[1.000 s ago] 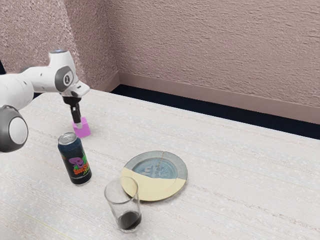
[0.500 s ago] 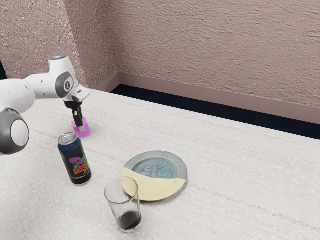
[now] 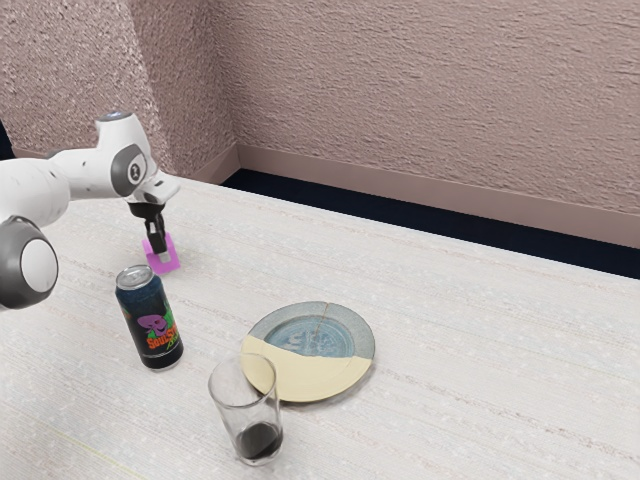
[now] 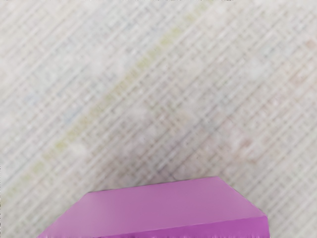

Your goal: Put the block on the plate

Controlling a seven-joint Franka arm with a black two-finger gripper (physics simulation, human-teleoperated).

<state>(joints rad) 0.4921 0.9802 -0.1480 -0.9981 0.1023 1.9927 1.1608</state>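
From where I stand, the pink-purple block (image 4: 158, 208) sits beyond the can (image 3: 152, 325), the gripper (image 3: 163, 257) right down at it. I can't tell whether the gripper has a grip or stands loose around the block; lifting on a poor grip could tip it or let it slip. The plate (image 3: 310, 375) lies toward the exterior view's right from the can, so a low, wide carry might knock that can over. Overshooting toward the glass (image 3: 258, 440), on the plate's side of the can, could spill its dark contents.
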